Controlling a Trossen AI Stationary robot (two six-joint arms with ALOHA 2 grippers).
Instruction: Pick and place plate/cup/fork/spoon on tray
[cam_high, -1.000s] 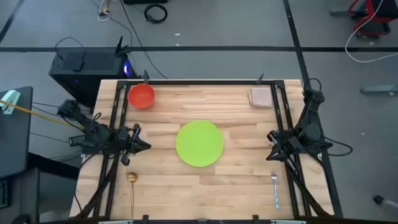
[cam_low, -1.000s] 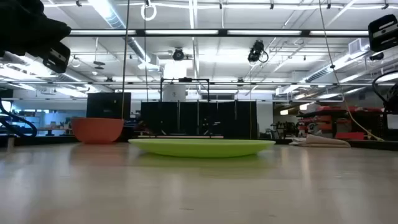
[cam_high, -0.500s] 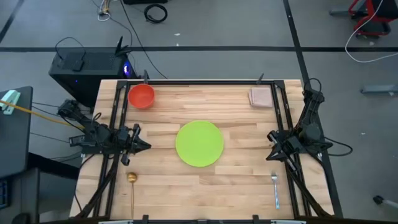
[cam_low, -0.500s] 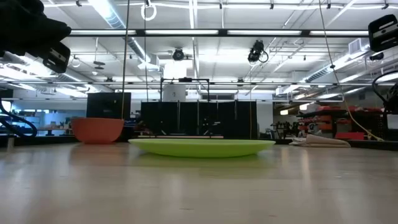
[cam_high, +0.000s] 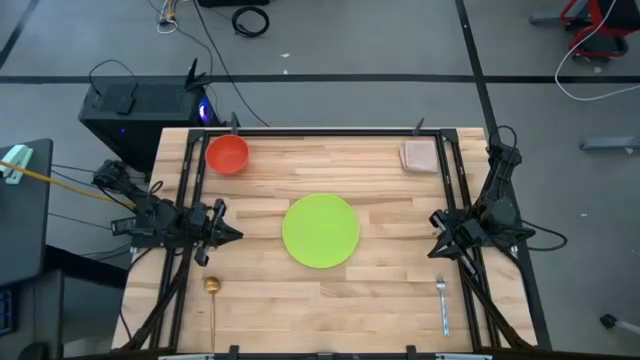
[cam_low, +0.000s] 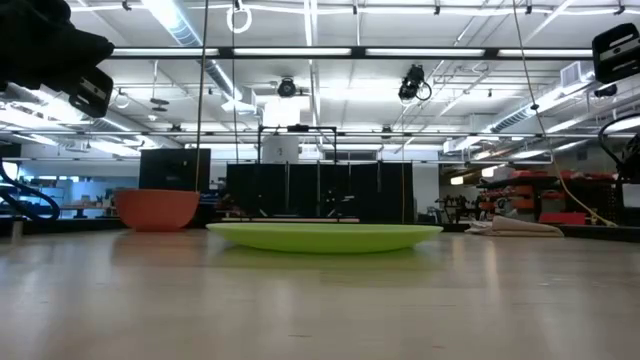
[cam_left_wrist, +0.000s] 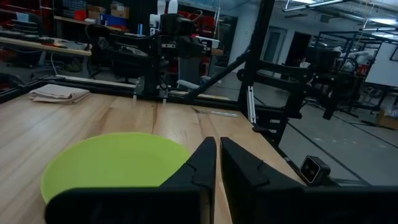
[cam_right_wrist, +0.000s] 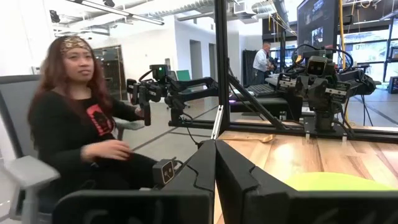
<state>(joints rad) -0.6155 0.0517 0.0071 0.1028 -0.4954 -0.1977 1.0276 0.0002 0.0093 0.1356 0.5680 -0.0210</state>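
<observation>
Wooden planks make up the table, which stands in a large workshop with ceiling lights and black frames behind it. No tray shows in any view, and that is the first risk: with no visible target, a picked item could end up set down in the wrong spot.

At the table's centre lies the plate, flat on the wood. Its thin rim stands only a little above the surface, so fingers coming down on it could slide over the edge or push it sideways instead of getting under it. The cup stands near the far left corner, close to the left frame rail, where an arm reaching in could clip the rail or tip the cup. The spoon lies at the near left edge and the fork near the near right corner; both are slim and low, easy to miss or flick off the table. A folded cloth rests near the far right corner.

The left gripper hovers at the left edge, fingers pressed together and holding nothing. The right gripper waits at the right edge, likewise closed and empty. A seated person is some way off, beyond the near side of the table.
</observation>
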